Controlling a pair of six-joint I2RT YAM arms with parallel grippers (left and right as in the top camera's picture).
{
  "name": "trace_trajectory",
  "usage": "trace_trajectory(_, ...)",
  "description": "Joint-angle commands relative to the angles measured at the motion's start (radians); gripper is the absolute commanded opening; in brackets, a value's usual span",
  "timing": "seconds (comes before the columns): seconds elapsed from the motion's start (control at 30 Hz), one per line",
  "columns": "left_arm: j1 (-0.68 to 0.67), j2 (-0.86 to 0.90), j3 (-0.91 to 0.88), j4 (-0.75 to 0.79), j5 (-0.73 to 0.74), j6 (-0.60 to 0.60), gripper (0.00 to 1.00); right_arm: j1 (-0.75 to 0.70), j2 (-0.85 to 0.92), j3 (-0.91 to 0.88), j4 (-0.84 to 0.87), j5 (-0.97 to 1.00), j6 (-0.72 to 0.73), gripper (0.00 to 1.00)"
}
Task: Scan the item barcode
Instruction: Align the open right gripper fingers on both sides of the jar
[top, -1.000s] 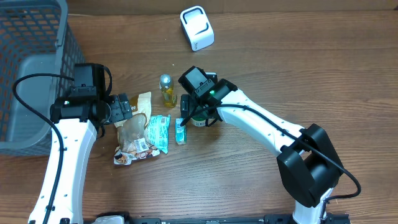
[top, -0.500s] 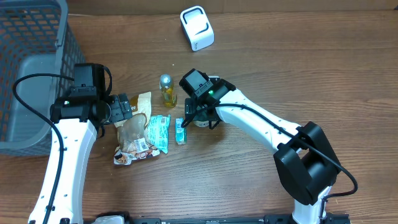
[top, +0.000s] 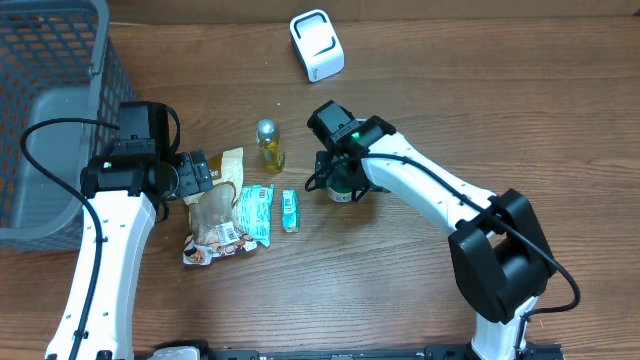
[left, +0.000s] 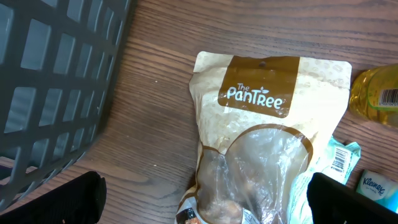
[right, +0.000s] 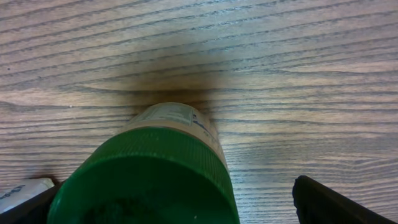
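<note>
The right gripper (top: 340, 182) is hanging just over the green-capped jar (right: 149, 180). Its jaws are standing fully open, holding nothing, and the upright jar is sitting between them. The white scanner (top: 317, 45) is lying well apart, farther back. The left gripper (top: 203, 175), also wide open and empty, is hovering over the snack bag (left: 267, 124).

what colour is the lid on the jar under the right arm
Green, with a ribbed edge: the lid shows best in the right wrist view.
</note>
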Motion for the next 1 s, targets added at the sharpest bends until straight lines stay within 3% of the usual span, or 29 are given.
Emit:
trace_trajectory(0.0,0.002,0.002,0.021,-0.001,0.004,0.015,1.0,-0.008,0.01,0.002,0.003,-0.02,-0.001,1.0)
trace_trajectory(0.53,0.002,0.002,0.021,-0.002,0.004,0.015,0.99,-0.006,0.01,0.002,0.073,-0.055,-0.001,0.99)
trace_trajectory(0.83,0.002,0.002,0.021,-0.002,0.004,0.015,1.0,-0.006,0.01,0.002,0.07,-0.089,-0.001,0.86)
trace_trajectory(0.97,0.002,0.002,0.021,-0.002,0.004,0.015,1.0,-0.006,0.01,0.002,0.068,-0.089,-0.001,0.86)
